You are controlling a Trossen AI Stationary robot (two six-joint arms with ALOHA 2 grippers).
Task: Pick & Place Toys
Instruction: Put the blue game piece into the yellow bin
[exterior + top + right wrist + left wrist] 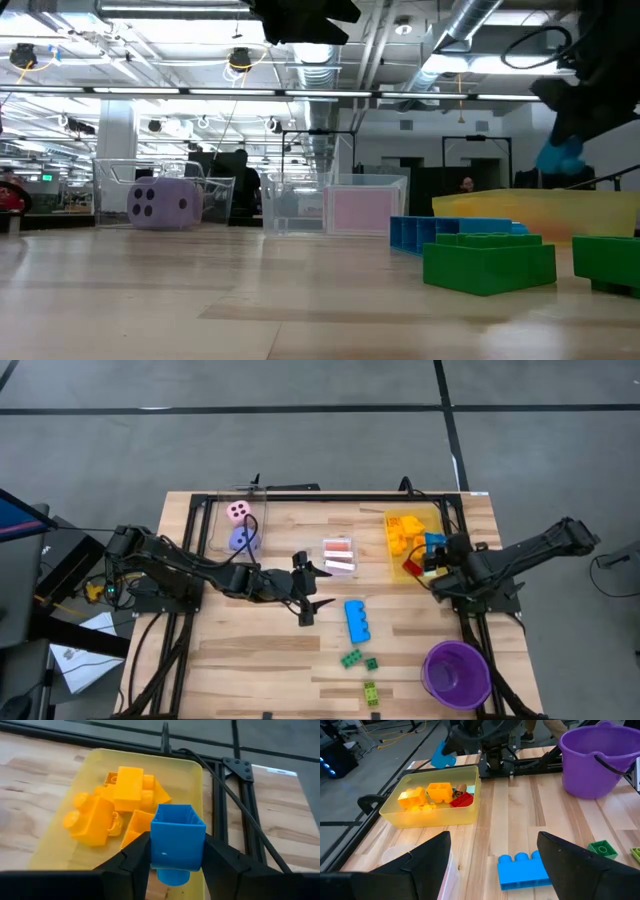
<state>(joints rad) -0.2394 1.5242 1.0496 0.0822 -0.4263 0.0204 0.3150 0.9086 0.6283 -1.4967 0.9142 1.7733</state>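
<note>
A small blue brick point(177, 840) is pinched between the two dark fingers of the right pincer point(176, 857), which hangs over the yellow see-through bin point(60, 840) near the table's far right corner; it is held above the bin, most likely so it can be dropped among the toys already sorted there. Inside the bin lie several yellow and orange bricks point(107, 807) and, seen from the left wrist, one red brick point(462, 799). The left pincer point(308, 592) waits near the middle of the table with its fingers spread and nothing between them, pointed toward a larger blue brick point(358, 620) that lies just beyond it, probably the next toy to be lifted. Closer to the near edge sit two small green bricks point(358, 659) and a lighter green one point(371, 693), not yet sorted. A clear bin point(340, 555) at the table's centre holds pink-backed cards. Another clear bin point(205, 520) toward the far left corner holds a pink die point(239, 512) and a purple die point(244, 540), so like toys appear to be grouped together. A round purple bucket point(457, 672) stands at the near right corner. The table point(250, 660) is pale wooden planks with a black metal frame point(330, 494) along its far edge. Around it is a grey floor. Beyond the table is a large indoor hall with exposed ceiling pipes and strip lights, and a person is faintly visible far off.
</note>
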